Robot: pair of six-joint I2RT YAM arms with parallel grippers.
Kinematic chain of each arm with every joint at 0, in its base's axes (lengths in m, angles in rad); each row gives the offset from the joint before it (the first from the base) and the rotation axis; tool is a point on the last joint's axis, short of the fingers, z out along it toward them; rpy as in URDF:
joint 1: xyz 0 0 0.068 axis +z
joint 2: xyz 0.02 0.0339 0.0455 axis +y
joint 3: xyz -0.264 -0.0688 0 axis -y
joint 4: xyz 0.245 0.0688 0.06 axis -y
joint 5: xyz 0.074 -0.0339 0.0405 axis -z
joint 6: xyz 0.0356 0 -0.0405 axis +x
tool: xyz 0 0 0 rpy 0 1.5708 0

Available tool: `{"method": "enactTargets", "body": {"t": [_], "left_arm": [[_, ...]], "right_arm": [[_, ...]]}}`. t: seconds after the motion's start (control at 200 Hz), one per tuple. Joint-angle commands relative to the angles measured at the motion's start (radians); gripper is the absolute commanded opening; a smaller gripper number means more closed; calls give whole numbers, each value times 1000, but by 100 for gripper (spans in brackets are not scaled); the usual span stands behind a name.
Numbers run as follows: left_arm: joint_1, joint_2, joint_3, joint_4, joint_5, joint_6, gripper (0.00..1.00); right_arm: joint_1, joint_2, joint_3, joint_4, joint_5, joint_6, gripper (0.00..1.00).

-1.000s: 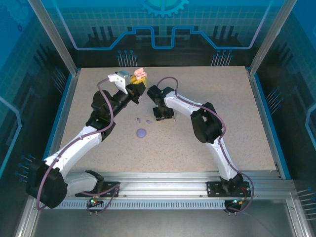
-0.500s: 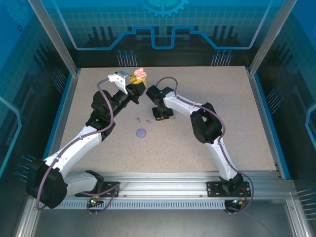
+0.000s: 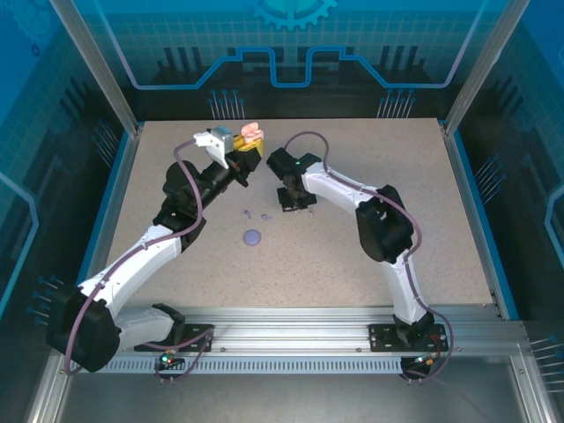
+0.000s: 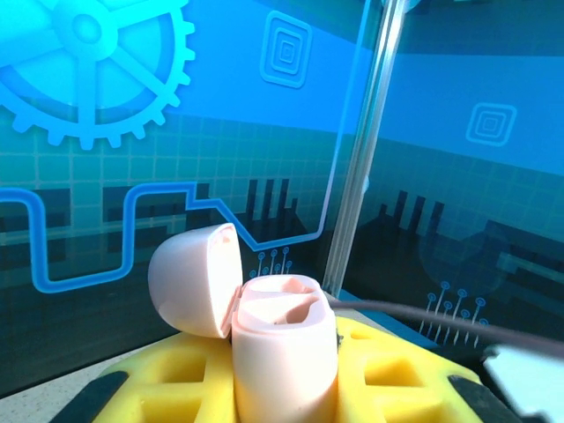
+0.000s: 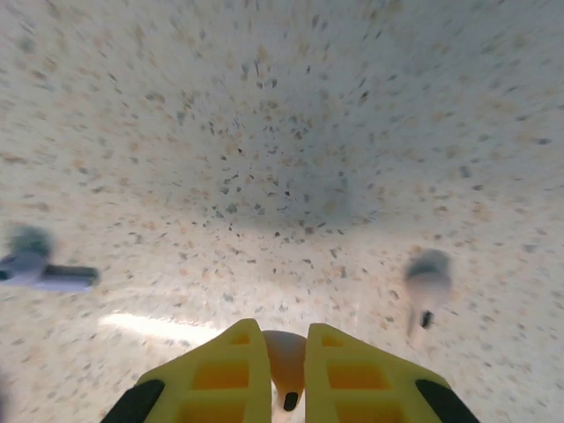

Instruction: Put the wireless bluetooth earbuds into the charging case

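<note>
- right gripper (image 5: 285,339) pinched closed on pink earbud (image 5: 284,359), held between its fingertips;
- lilac and pink earbuds (image 5: 429,278) lie on table (image 5: 264,132), one either side;
- left gripper (image 4: 282,366) clamps open charging case (image 4: 286,322)

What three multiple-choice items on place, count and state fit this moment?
1. The open pink plastic charging case is: A lying loose; B in the left claw; C in the right claw.
2. Small lilac stemmed earbuds lying on the speckled table: A two; B none; C five.
3. The right claw is: A wide open; B shut empty; C shut on a tiny pink earbud.
Key: B, yellow pads flank it; A, two lie near the lilac disc; C, pink shows between its fingers.
</note>
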Motion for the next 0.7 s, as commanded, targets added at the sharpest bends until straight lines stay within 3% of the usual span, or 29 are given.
{"method": "enactTargets", "body": {"t": [0.0,0.22,0.52,0.69], "left_arm": [[-13,-26,9,41,58,11,0],[-75,-40,-12,79,14,111,0],[-170,16,-92,299,-225,286,0],[-186,70,-99,382,-285,305,0]], "right_arm": [[-14,-146,-34,38,51,12,10],[-55,-372,-91,79,115,-16,10],[-96,-595,-76,161,128,-94,10],[-97,-680,-83,255,80,-122,11]]}}
